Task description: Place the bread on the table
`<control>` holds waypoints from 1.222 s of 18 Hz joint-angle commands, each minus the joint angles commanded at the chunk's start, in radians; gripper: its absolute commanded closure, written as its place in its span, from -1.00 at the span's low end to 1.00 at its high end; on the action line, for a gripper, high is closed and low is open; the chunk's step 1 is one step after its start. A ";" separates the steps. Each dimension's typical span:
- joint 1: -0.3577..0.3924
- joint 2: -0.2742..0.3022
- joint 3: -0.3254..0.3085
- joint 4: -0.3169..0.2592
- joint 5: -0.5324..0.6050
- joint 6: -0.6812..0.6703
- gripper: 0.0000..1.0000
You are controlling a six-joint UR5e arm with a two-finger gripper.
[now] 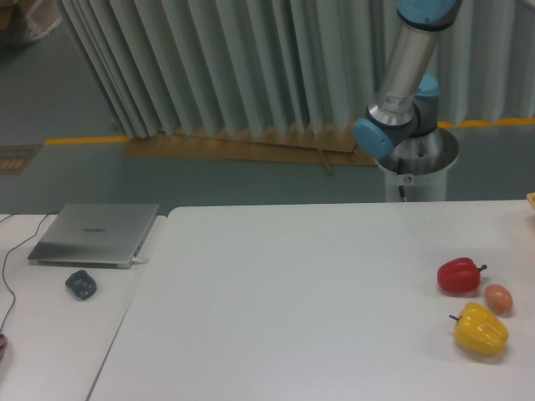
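The wide white table fills the middle and right of the view. The bread does not show clearly. A small pale tan sliver sits at the right edge of the frame on the table's far side, and I cannot tell what it is. Only the arm's base and lower links show, behind the table's far edge at the upper right. The arm rises out of the top of the frame. The gripper is out of view.
A red pepper, a smooth brown egg and a yellow pepper lie close together at the table's right side. On the narrower side desk at left are a closed laptop, a dark mouse and a thin cable.
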 joint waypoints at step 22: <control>-0.238 0.054 0.046 -0.094 -0.184 -0.678 0.56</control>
